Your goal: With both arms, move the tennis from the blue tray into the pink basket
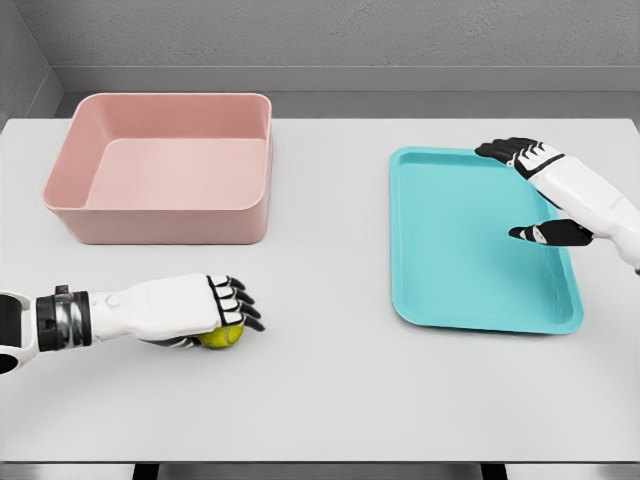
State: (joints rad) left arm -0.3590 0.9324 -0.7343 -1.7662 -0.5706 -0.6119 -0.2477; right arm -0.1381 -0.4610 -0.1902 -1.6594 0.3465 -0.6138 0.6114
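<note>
The left hand [205, 312] has its fingers stretched out over the tennis ball [222, 337], not yet gripping it, low on the white table [330, 400], out in front of the pink basket [160, 168] and a touch toward its right corner. The ball is already clear of the blue tray [480, 245], which sits well off to the basket's right (and has nothing in it now). Over there the right hand [540, 190] hangs above the tray's far edge, fingers spread, holding nothing. The basket waits empty. The danger from here, I'd say: only the ball's lower side peeks out under the fingers, so the hand looks like a top cap, and a quick lift could let it roll free. The near wall of the basket is tall, too; a low carry could clip it.
</note>
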